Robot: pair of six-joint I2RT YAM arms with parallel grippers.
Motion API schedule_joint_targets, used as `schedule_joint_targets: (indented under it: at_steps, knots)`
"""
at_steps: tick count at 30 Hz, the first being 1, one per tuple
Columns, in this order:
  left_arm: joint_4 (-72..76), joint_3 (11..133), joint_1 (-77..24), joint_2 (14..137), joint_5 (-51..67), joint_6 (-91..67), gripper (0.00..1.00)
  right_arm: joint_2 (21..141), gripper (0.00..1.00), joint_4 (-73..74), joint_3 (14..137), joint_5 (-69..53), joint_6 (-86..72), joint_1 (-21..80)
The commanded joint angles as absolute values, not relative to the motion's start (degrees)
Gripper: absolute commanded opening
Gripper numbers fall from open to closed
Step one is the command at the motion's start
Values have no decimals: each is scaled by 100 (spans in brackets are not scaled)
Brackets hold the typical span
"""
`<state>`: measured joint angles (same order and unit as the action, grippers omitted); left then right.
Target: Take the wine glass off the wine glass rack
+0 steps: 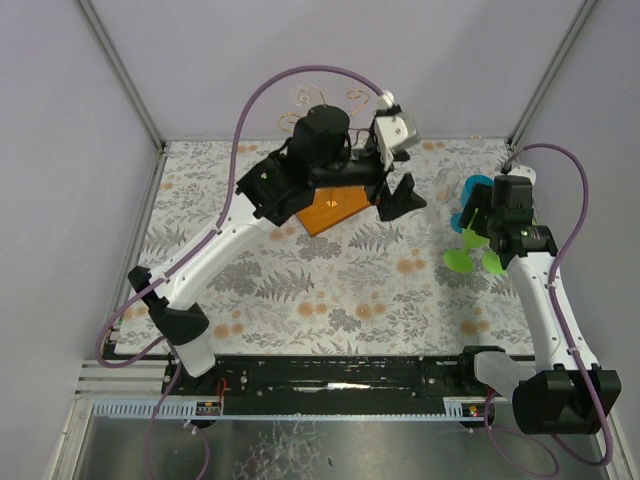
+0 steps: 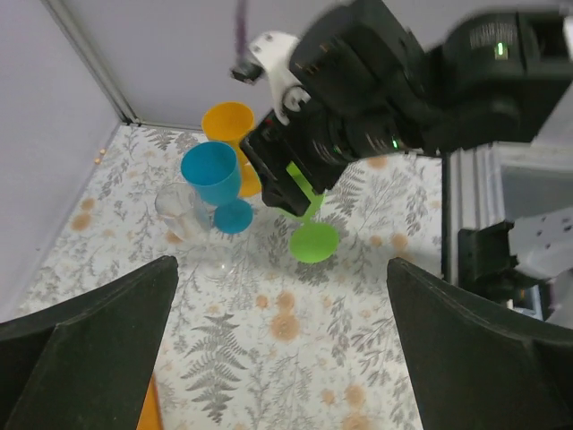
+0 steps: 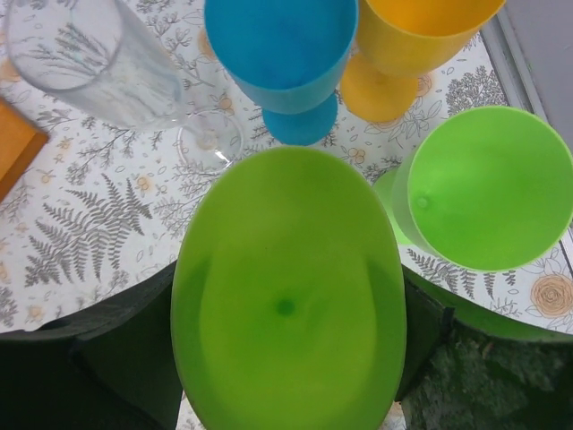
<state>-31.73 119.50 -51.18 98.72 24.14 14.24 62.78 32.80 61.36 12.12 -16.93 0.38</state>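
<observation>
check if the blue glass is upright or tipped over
Upright: the blue glass stands on its round foot on the table, bowl mouth facing up.

Smooth, glossy plastic on that green goblet (image 3: 286, 296), the clear glass (image 3: 89, 63) shiny and see-through, thin gold wire on the wine glass rack (image 1: 325, 215), tablecloth (image 1: 300, 290) matt and printed.

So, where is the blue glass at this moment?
The blue glass stands on the table's right side in the top external view, next to the right arm; the left wrist view shows it between the orange glass and the clear glass.
</observation>
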Motion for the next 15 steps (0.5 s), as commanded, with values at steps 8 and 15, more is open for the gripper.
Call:
schedule_joint_targets:
  at_steps: [8, 15]
  knots:
    - [-2143, 12256, -3722, 9952, 3779, -1679, 100, 5801, 71, 545, 4649, 1736, -1294, 70]
    - [-2012, 11964, -3439, 9776, 4004, -1926, 100, 5915, 72, -473, 4089, 1529, -948, 73]
